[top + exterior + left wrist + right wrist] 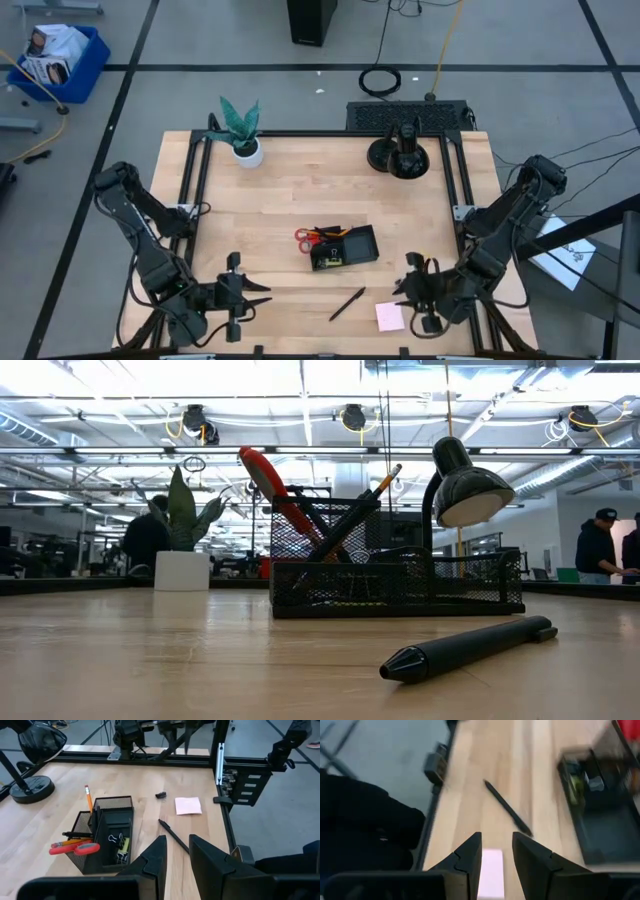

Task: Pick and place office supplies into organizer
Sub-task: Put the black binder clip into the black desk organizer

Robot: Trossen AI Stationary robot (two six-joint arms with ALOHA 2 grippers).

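Could bump the slim black pen and send it rolling, loose on the pale wooden table just near of the small black mesh organizer tray. Could slip off the flat pale pink sticky-note pad at the near right, too thin to pinch well. Close by that pad, right gripper with fingers spread, empty. At the near left, left gripper waiting, fingers spread too. Hard to tell the small bits inside the tray. From above, no sight of the tiny black clip beside the pad
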